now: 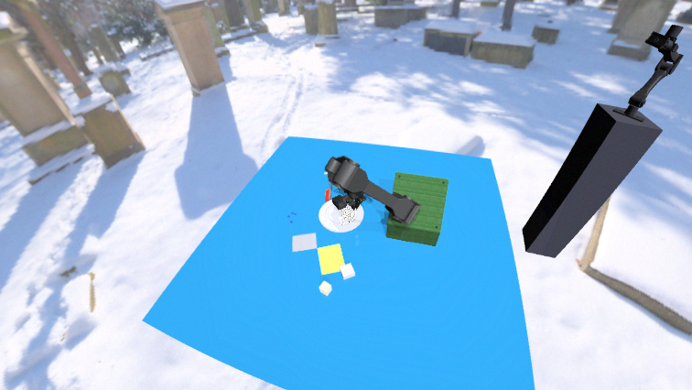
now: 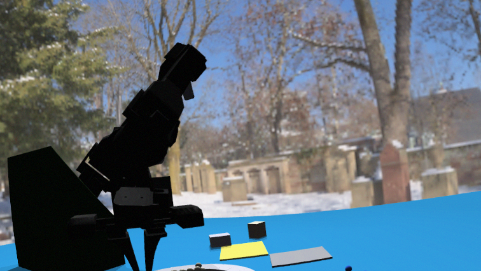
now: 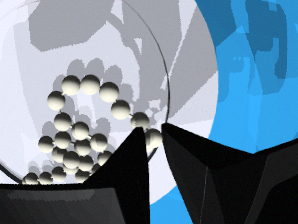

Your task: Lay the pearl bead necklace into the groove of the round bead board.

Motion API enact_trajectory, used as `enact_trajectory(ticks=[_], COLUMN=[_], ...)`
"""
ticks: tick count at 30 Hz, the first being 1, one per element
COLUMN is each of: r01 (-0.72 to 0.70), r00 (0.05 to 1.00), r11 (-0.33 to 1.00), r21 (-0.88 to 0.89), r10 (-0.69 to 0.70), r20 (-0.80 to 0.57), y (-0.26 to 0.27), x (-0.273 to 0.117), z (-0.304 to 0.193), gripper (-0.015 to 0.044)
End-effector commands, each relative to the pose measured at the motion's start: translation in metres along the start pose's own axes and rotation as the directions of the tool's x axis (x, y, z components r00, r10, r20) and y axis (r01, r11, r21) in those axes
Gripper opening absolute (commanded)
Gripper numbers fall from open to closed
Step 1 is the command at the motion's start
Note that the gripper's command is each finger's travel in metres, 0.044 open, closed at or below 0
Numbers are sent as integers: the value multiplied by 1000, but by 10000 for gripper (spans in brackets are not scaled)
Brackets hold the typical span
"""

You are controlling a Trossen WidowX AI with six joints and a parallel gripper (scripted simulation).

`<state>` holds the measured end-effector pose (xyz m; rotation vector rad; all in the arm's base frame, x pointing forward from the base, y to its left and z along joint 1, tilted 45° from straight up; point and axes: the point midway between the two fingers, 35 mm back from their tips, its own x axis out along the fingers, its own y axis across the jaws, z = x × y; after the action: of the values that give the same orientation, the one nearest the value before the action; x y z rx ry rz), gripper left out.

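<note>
The round white bead board (image 1: 325, 217) (image 2: 237, 268) (image 3: 204, 75) lies beneath my gripper (image 1: 347, 205) (image 2: 142, 268) (image 3: 154, 131). The pearl bead necklace (image 1: 347, 215) (image 2: 198, 266) (image 3: 90, 84) lies mostly bunched on the board, inside the thin dark circular line. In the wrist view one strand curves over from the bunch to my fingertips. They are shut on one bead, close to that line at the board's side. The left finger hides part of the bunch, and the lower necklace runs behind the gripper.
A green slatted block (image 1: 420, 193) stands beside the board, under the arm. A red piece (image 1: 327, 195) is close to the gripper. A grey square (image 1: 304, 242) (image 2: 300, 256), a yellow square (image 1: 330, 259) (image 2: 243, 250), two pale blocks and several small blue balls lie around the board.
</note>
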<state>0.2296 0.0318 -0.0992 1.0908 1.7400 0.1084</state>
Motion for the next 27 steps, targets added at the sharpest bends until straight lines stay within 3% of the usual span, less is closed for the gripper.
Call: enact_trajectory(ticks=[1, 14, 27], r01=[0, 0, 0], r00=[1000, 1000, 1000], r11=[1000, 1000, 1000], r21=[-1, 3, 3], r10=[0, 0, 0], r20=[0, -2, -2], y=[0, 0, 0], x=[0, 0, 0], z=[0, 0, 0], gripper=[105, 440, 440])
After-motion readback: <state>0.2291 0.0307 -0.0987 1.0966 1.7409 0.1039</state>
